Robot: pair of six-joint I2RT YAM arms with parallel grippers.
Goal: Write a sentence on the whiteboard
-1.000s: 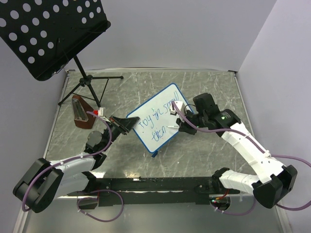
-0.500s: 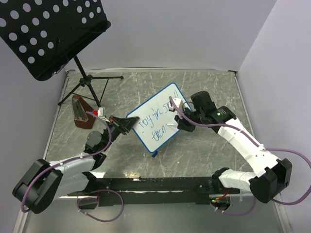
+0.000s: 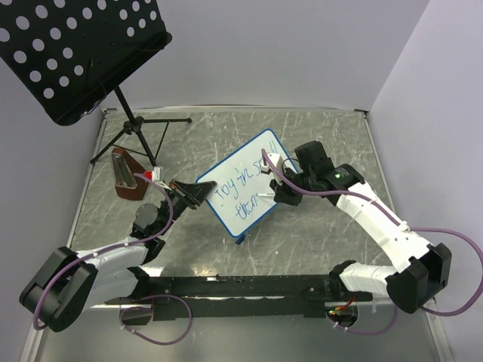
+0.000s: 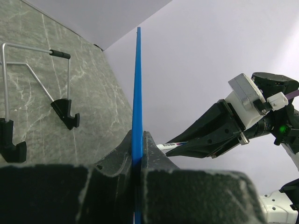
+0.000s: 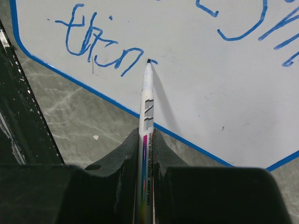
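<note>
The whiteboard, white with a blue frame, stands tilted at the table's middle. My left gripper is shut on its left edge, seen edge-on as a blue strip between my jaws. Blue handwritten words run in two lines; the lower line reads roughly "thin". My right gripper is shut on a white marker, whose tip touches the board at the left end of the last short stroke. The marker and right gripper also show in the left wrist view.
A black perforated music stand with tripod legs stands at the back left. A brown wedge-shaped object lies left of my left gripper. Two black feet on a wire frame show in the left wrist view.
My right gripper has moved left along the board with the marker. The left arm and the whiteboard have not moved.
</note>
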